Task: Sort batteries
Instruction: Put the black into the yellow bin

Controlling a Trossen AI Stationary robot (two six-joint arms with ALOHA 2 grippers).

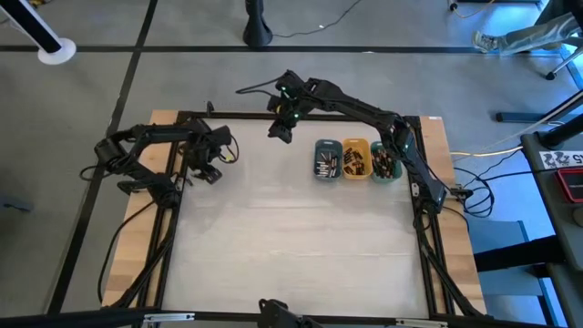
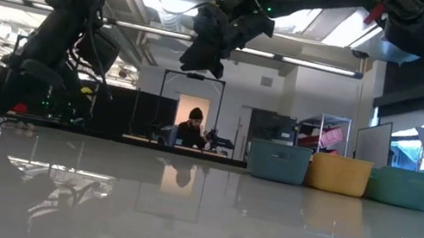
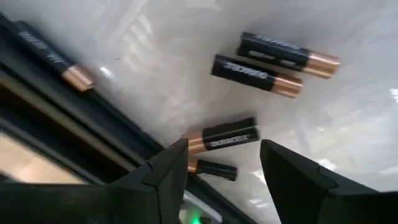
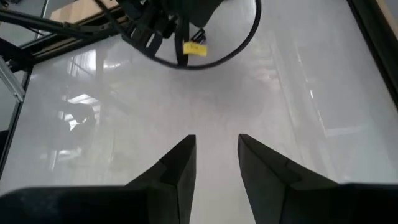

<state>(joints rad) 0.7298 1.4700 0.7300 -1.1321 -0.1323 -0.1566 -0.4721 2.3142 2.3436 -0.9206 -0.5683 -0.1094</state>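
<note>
Several black-and-copper batteries lie loose on the white table in the left wrist view: a pair [image 3: 273, 65] side by side, one [image 3: 222, 137] just ahead of my fingers, a smaller one [image 3: 212, 169] between them, and one [image 3: 55, 57] by the dark frame rail. My left gripper [image 3: 224, 165] hovers over them near the table's left edge [image 1: 208, 169], open and pointing steeply down. My right gripper [image 1: 282, 128] hangs high over the far middle of the table, open with nothing between its fingers [image 4: 216, 155]. More batteries fill three small trays [image 1: 355, 159].
The slate-blue tray [image 1: 327, 159], orange tray [image 1: 355, 158] and green tray [image 1: 385, 162] stand in a row at the far right, below the right arm. A black frame rail [image 3: 74, 118] runs close beside the loose batteries. A person [image 2: 191, 128] sits far behind the table.
</note>
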